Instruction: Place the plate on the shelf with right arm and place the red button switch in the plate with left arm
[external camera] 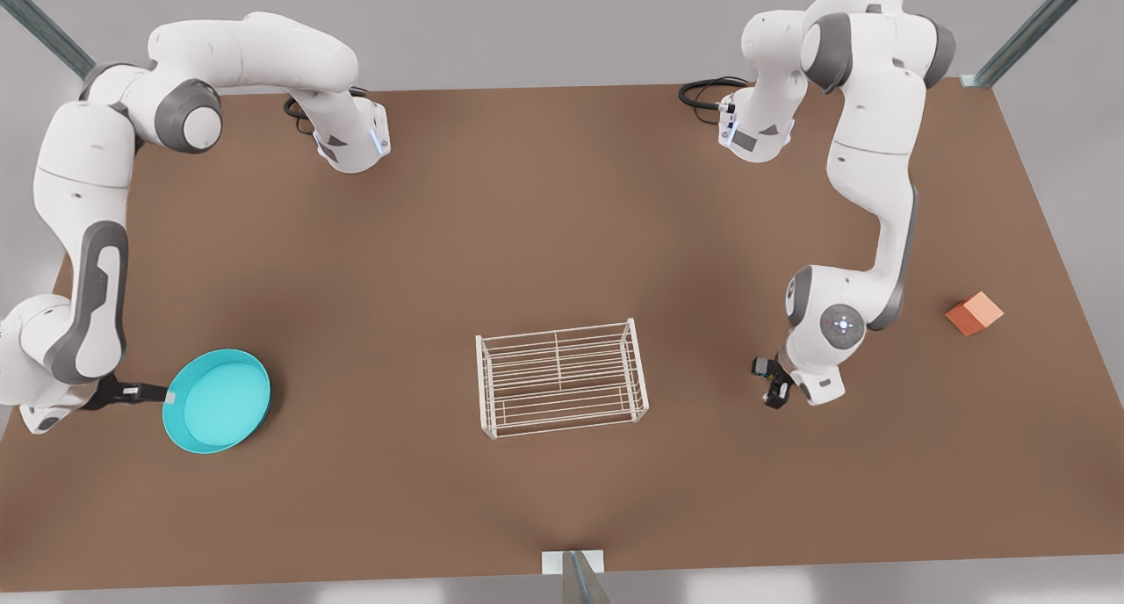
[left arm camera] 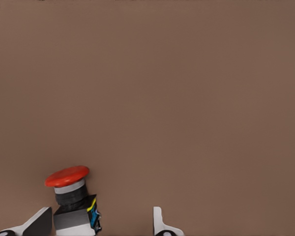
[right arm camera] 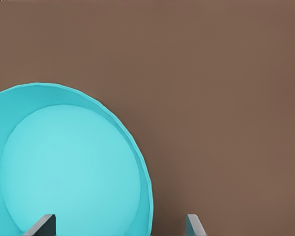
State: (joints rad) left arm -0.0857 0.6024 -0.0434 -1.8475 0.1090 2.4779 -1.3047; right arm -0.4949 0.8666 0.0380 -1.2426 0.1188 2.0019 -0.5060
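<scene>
The turquoise plate (external camera: 217,401) lies flat on the brown table at the front view's left. My right gripper (external camera: 158,395) reaches it from the side and is open, with the plate's (right arm camera: 69,167) rim between its fingers (right arm camera: 42,227). The white wire shelf (external camera: 562,377) stands in the middle of the table with nothing on it. At the front view's right, my left gripper (external camera: 773,384) is low over the table and open. The red button switch (left arm camera: 71,199) lies on its side between its fingers, close beside one finger (left arm camera: 37,225) and well apart from the other.
An orange-salmon cube (external camera: 974,313) lies to the front view's right of the left arm. The table edge runs near the plate at the front view's left. Open brown table surface lies between the shelf and each gripper.
</scene>
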